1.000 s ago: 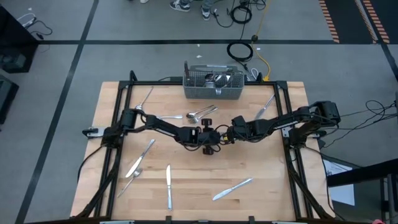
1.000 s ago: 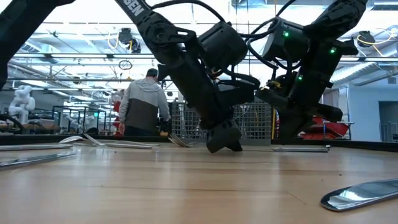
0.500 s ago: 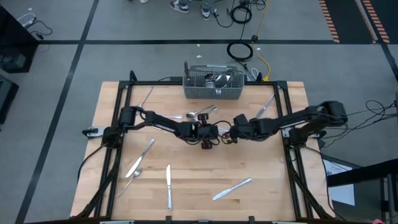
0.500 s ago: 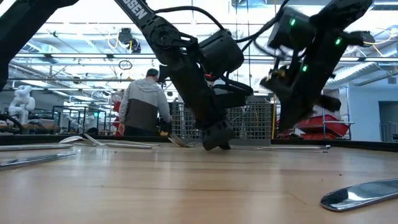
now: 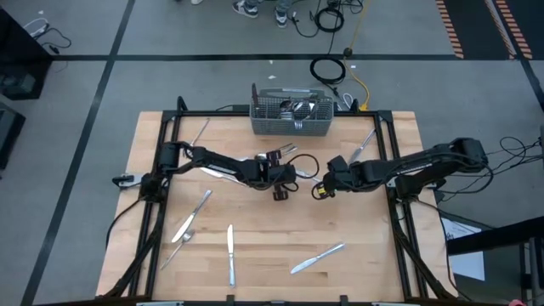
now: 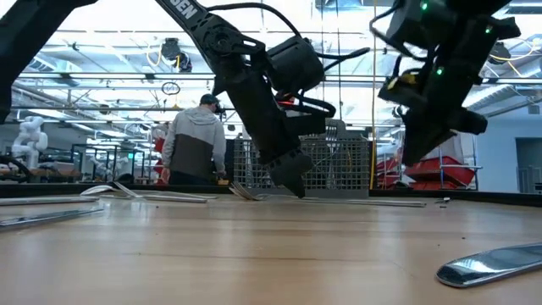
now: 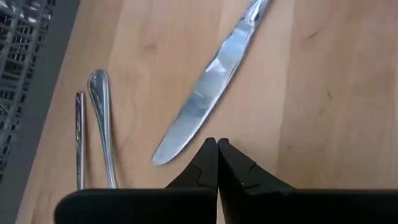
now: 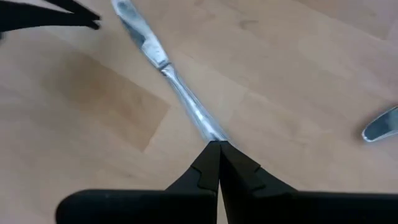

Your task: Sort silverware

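Note:
A table knife (image 7: 205, 99) lies on the wooden table between my two grippers. Its blade tip is near my left gripper (image 7: 217, 144). Its handle (image 8: 186, 106) runs toward my right gripper (image 8: 217, 146) and ends at those fingertips in the right wrist view. Both grippers are shut with nothing visible between the fingers. In the low view my left gripper (image 6: 295, 185) hangs just above the table and my right gripper (image 6: 413, 157) stands well above it. Two slim silverware handles (image 7: 102, 118) lie beside the knife, toward the wire basket (image 5: 291, 115).
The basket stands at the far edge with silverware in it. Loose pieces lie around: a knife (image 5: 365, 144) at the far right, a fork (image 5: 198, 133) at the far left, knives (image 5: 194, 217) (image 5: 229, 255) (image 5: 319, 257) toward the near edge. A person stands beyond the table (image 6: 195, 140).
Both grippers have risen from the table's middle, where they stood close together, and have drawn apart. The left has gone a little toward the left and far side. The right has gone up and toward the right edge.

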Action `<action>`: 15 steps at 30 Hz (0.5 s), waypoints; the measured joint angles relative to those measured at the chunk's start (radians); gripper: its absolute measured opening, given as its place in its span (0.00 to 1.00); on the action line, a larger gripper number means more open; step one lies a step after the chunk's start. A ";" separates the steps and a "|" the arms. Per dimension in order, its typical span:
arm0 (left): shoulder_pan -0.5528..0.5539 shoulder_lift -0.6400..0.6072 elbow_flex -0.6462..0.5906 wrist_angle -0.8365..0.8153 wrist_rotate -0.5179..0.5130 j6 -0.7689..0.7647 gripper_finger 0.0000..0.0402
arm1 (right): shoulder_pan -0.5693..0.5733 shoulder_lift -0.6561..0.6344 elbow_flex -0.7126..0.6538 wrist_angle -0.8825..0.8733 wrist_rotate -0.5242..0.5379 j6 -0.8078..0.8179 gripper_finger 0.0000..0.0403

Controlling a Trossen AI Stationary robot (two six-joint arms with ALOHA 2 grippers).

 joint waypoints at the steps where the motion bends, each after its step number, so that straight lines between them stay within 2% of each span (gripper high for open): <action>1: -0.001 0.000 0.000 -0.003 0.000 0.000 0.00 | 0.000 0.009 0.000 0.015 0.011 -0.002 0.00; 7: -0.002 -0.015 0.002 -0.043 -0.019 -0.006 0.00 | -0.001 0.017 0.001 0.101 0.076 -0.074 0.00; 11: -0.003 -0.036 0.001 -0.084 -0.028 -0.079 0.00 | -0.006 0.015 0.001 0.051 0.000 -0.118 0.01; 15: 0.005 -0.100 0.003 -0.074 0.014 -0.113 0.00 | 0.006 0.016 0.000 -0.029 -0.015 -0.089 0.00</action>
